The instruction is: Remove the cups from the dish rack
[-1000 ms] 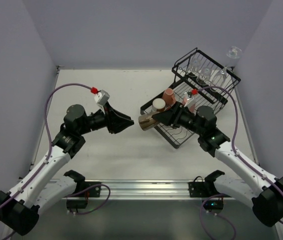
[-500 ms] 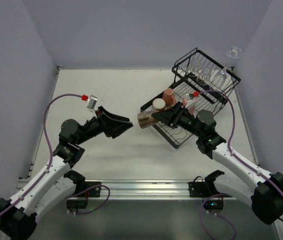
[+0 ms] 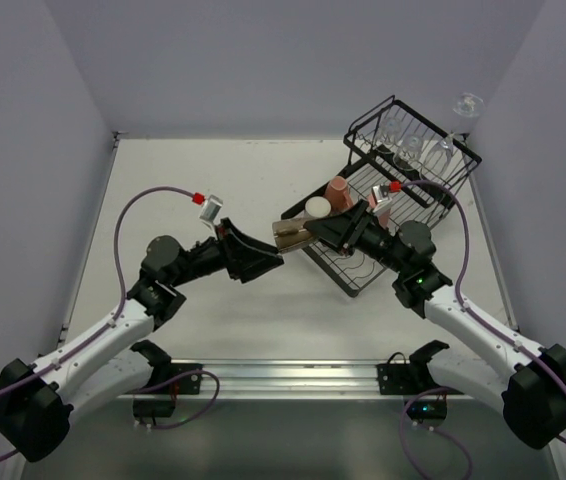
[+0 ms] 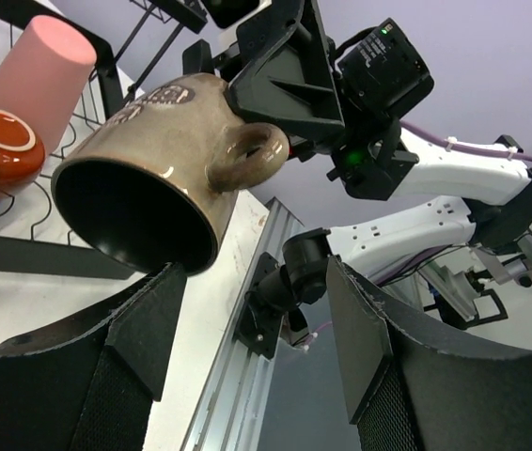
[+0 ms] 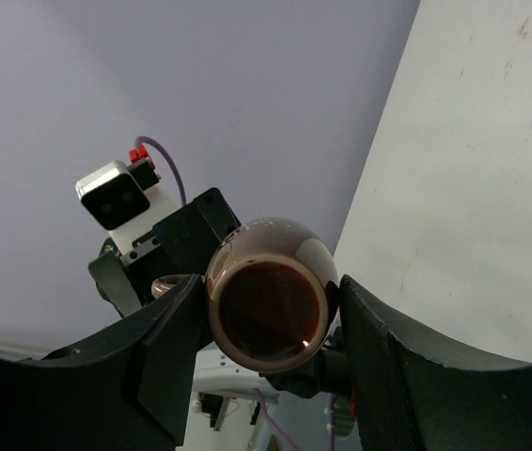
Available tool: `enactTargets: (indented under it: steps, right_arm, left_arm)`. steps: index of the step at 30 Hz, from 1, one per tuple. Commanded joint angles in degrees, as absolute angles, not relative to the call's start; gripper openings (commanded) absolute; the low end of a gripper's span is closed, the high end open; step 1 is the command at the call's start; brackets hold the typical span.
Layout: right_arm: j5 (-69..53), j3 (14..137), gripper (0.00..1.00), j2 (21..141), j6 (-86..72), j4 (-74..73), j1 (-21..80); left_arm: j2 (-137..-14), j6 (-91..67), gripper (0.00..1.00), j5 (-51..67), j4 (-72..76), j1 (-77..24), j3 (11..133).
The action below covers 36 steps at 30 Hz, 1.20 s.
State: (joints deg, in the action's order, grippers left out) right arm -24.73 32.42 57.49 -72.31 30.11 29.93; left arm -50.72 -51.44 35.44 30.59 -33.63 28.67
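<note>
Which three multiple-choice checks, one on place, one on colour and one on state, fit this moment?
1. Where is the brown mug?
A. Inside the raised wire basket.
B. Off the table, in the right tool.
C. Standing on the table by the left arm's base.

2. What colour is the tall tumbler in the dish rack?
A. Pink.
B. Blue.
C. Green.

3. How is the left tool?
A. Shut on the mug.
B. Shut on nothing.
C. Open.

Key:
1 B: the right tool's fingers clamp the mug, which lies sideways in the air.
2 A: it shows pink in the top and left wrist views.
3 C: its fingers stand apart, just short of the mug's mouth.
</note>
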Motion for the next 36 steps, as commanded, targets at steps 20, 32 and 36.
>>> enactTargets:
  steps: [20,32,36]
  right_arm:
    - [-26.2,28.5,0.43,60.4,-75.5,41.6,31.5]
    - [-17.5,30.7,0.92,44.9,-52.5,10.8,31.5]
    - [-17.0,31.5,0.92,41.5,-45.5,0.8,31.6]
  left_arm:
    - [-54.3,-39.0,0.00,20.9,22.0,-37.4,39.2]
    - [-74.6,-19.3,0.00,-14.7,-31.1,-33.6,75.8]
    - [-85.0,-18.5,0.00,-12.1,-37.3,-25.2,81.5]
